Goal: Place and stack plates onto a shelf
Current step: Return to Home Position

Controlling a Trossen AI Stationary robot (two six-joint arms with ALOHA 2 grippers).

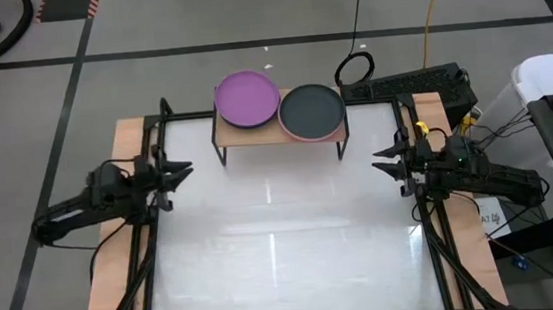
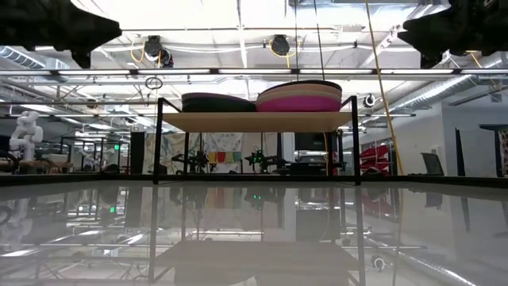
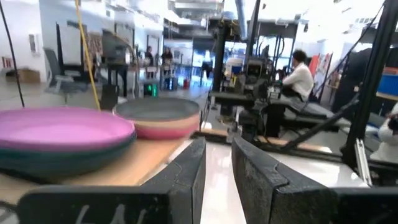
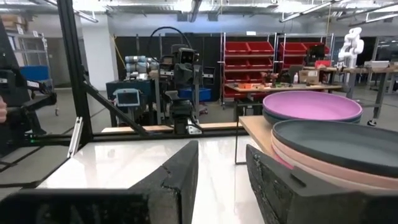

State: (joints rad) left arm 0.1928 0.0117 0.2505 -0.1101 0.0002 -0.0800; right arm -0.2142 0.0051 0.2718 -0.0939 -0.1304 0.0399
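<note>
The plates sit in two stacks on the shelf (image 1: 255, 137), which stands at the far middle of the bench (image 1: 284, 245). The left stack is topped by a purple plate (image 1: 246, 98) lying on a teal plate (image 3: 56, 158). This stack is the lower one, and only those two colours show in it. Just beside it, the right stack (image 2: 299, 97) is taller. It has a charcoal plate (image 1: 310, 111) on top, with beige, pale pink and magenta bands beneath it in the low view. The exact number of plates in that pile cannot be counted. Its rim overhangs the board's near edge a little, and both piles look level.

No plate shows anywhere on the bench, so the stacking looks done. All that seems left is for the arms to settle at rest.

The left pincer (image 1: 180, 173) hangs over the bench's left edge, pointing inward, well apart from the shelf. Its fingers are spread with a gap between them and hold nothing. The right pincer (image 1: 385, 158) mirrors it at the right edge, also spread and holding nothing.
</note>
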